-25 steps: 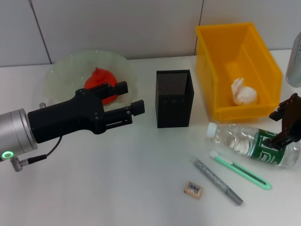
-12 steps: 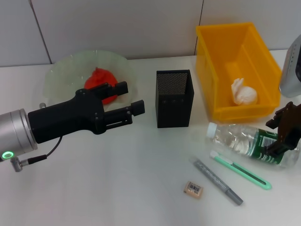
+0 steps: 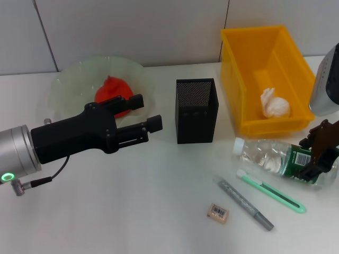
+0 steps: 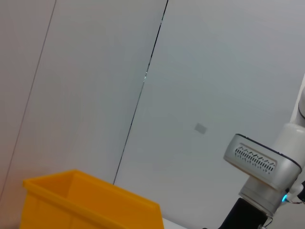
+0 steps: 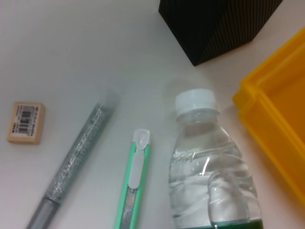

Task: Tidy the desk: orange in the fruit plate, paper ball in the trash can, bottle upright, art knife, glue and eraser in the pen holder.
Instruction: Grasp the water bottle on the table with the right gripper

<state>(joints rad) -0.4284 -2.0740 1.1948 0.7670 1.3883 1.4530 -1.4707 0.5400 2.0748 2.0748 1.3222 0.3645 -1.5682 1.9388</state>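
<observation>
The right hand (image 3: 319, 154), fingers spread, straddles the lying bottle (image 3: 280, 161), which looks light, smooth and crushable; the labelled middle seems the safest hold.

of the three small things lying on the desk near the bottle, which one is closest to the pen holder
The grey glitter glue pen: its near tip lies closest to the pen holder. The green art knife lies further right beside the bottle, and the eraser lies further forward.
</observation>
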